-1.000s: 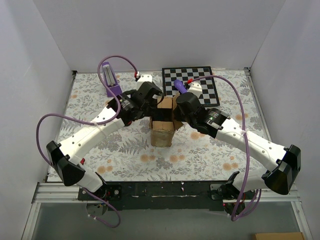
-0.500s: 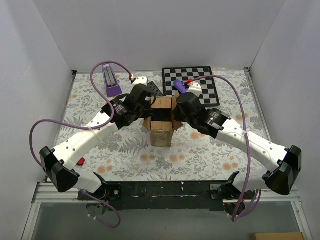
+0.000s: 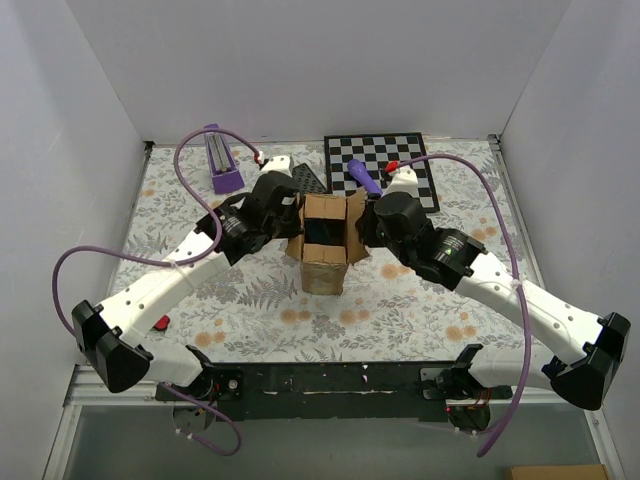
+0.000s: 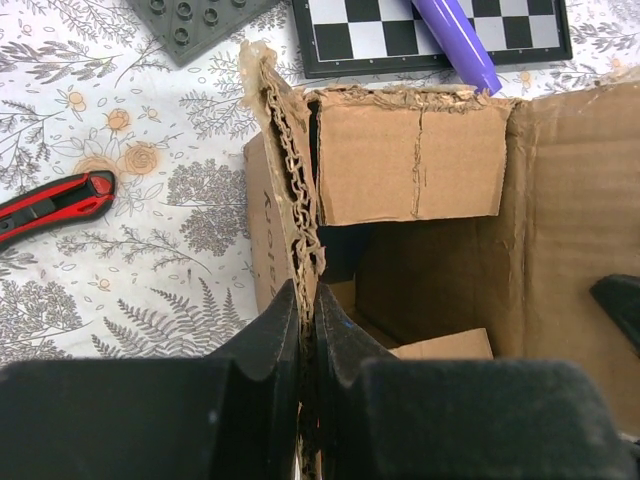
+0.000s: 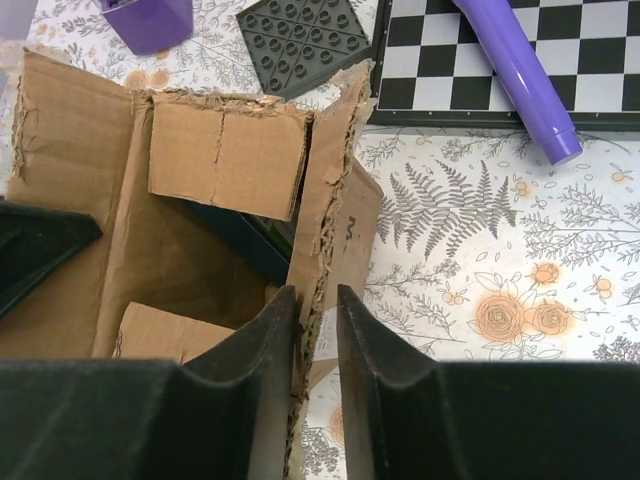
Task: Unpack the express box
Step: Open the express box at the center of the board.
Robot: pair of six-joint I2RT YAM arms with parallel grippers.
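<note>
Nearest, the left gripper point(image 4: 308, 300) is clamped tight on the torn flap point(image 4: 290, 180) at the 9 o'clock side of the express box point(image 3: 325, 235), likely to hold it folded outward. The right gripper point(image 5: 312, 300), at 3 o'clock, straddles the opposite flap point(image 5: 330, 180) with its jaws slightly apart. So the box stands upright in the middle of the floral table point(image 3: 250, 310) with its top spread open, the chessboard point(image 3: 400, 150) beyond at 1 o'clock.

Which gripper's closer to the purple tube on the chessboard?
Right. The right gripper straddles the flap of the express box nearest the purple tube; the left gripper pinches the opposite flap, farther off.
</note>
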